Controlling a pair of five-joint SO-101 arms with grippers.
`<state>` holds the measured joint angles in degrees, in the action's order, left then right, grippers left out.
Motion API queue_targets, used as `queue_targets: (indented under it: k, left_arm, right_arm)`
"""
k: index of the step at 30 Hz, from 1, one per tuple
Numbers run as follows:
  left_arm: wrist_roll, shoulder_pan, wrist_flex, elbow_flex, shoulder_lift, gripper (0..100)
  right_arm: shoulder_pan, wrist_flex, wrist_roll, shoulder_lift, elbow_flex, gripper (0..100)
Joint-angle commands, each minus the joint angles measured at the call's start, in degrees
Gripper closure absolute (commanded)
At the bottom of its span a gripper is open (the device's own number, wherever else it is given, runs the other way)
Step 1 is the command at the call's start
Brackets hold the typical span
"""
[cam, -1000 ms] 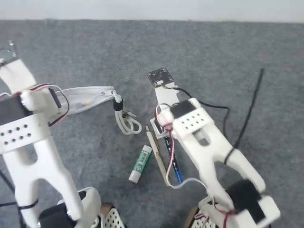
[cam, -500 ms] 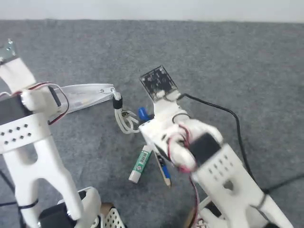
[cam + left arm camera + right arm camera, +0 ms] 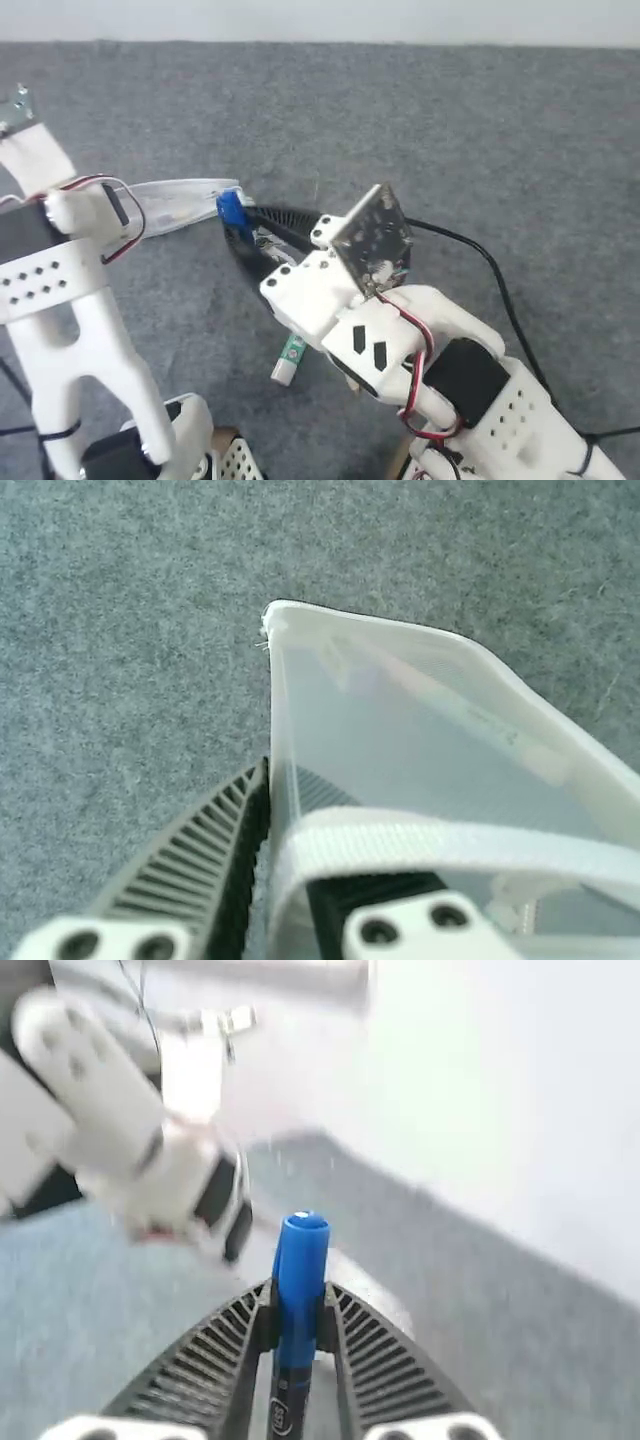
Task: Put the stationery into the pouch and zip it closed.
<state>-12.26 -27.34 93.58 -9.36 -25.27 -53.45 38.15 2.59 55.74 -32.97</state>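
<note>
While left gripper (image 3: 292,792) clamps pouch (image 3: 420,745) | right gripper (image 3: 300,1302) pinches blue pen (image 3: 302,1250) | print illegible

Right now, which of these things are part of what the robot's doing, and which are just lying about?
Part of the job:
pouch, held by the left gripper
blue pen, held by the right gripper
glue stick, lying on the floor

Just lying about:
grey carpet
</note>
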Motion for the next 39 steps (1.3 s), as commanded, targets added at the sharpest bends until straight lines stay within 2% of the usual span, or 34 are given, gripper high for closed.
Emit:
queue_targets:
  k: [1,6,12,24,39]
  left_arm:
    - [-0.53,0.18,-1.32,0.13,-0.26,99]
    - [-0.53,0.18,-1.32,0.13,-0.26,99]
    - [-0.53,0.18,-1.23,0.13,-0.26,99]
    - [-0.53,0.18,-0.97,0.04,-0.26,99]
    - [-0.53,0.18,-0.97,0.04,-0.26,99]
  right_arm:
    - [-0.57,-7.16,-1.05,1.63,0.79,99.2]
    - [-0.57,-14.73,-5.98,1.54,0.79,99.2]
    - [-0.66,-27.12,-5.89,0.92,0.09,99.2]
    - [-0.92,-56.48,-5.89,-13.67,-6.77,99.2]
    - [-3.03,-72.04,-5.89,-28.79,-15.74,99.2]
